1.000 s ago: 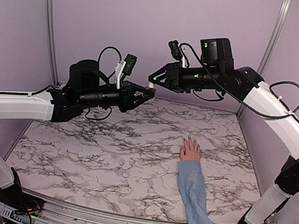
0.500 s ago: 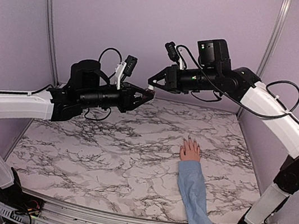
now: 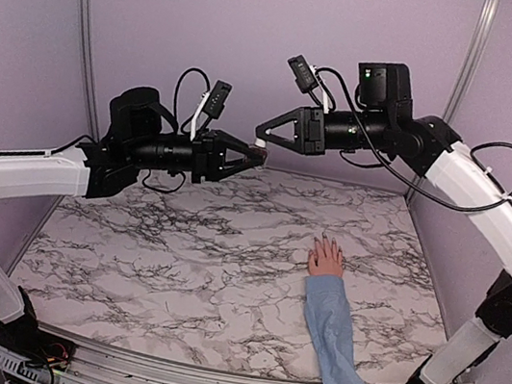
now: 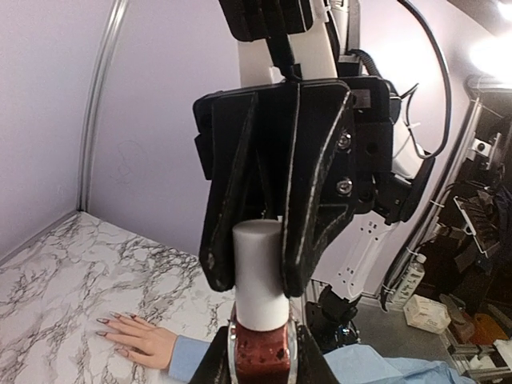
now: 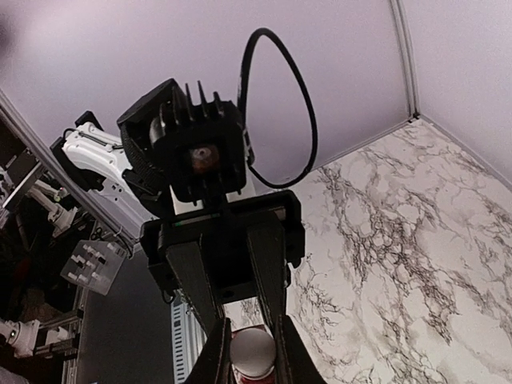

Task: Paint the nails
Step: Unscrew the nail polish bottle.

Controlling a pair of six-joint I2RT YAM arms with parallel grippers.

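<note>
High over the back of the table, my left gripper [image 3: 250,154] is shut on a small bottle [image 4: 262,352] of dark red polish. Its white cap [image 4: 258,268] points at the right arm. My right gripper [image 3: 260,141] is shut on that cap [image 5: 253,352], one black finger on each side. A pinkish hand [image 3: 327,258] lies flat on the marble right of centre, with its light-blue sleeve [image 3: 336,331] running to the near edge. The nails [image 3: 323,236] are tiny dark tips pointing to the back wall. In the left wrist view the nails [image 4: 108,320] show at lower left.
The marble tabletop [image 3: 177,258] is boxed in by lilac walls with metal corner posts [image 3: 79,28]. Both arms meet in the air near the back wall. The right arm's white links [image 3: 488,204] run down the right side.
My right gripper has closed onto the white cap. Both grippers have risen a little with the bottle between them. The hand has stayed still.
</note>
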